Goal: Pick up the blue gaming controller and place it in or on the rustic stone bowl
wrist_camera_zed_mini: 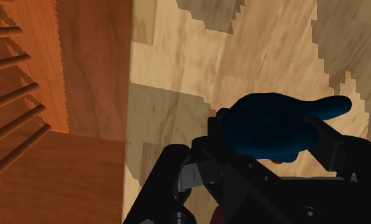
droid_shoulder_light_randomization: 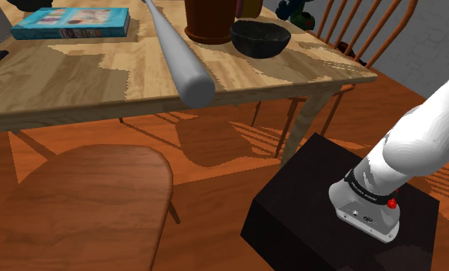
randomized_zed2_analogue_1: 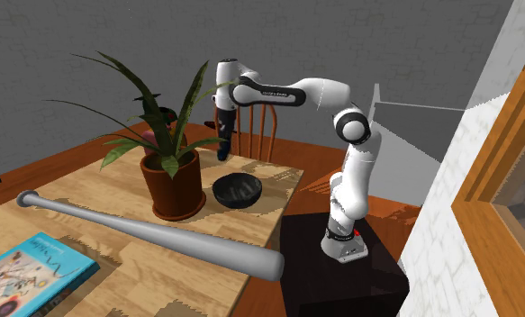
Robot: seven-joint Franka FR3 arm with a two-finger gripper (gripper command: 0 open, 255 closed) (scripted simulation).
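Pinching the dark blue controller (wrist_camera_zed_mini: 266,121) between its two fingers, the gripper (wrist_camera_zed_mini: 270,135) hangs above the table (wrist_camera_zed_mini: 177,51), near its edge. Controller's long axis runs finger to finger; one tapered handle sticks out past a finger, pointing away from the table edge. Black bowl (randomized_zed2_analogue_1: 237,190) sits on the table lower than the gripper and off to its side, with the plant pot (randomized_zed2_analogue_1: 175,185) next to it. A grey bat (droid_shoulder_light_randomization: 180,54) and a book (droid_shoulder_light_randomization: 71,23) lie further off; the cover text is unreadable. Patchy light wood tabletop, reddish wood floor (droid_shoulder_light_randomization: 215,192), spindle chair (randomized_zed2_analogue_1: 267,131), grey walls.
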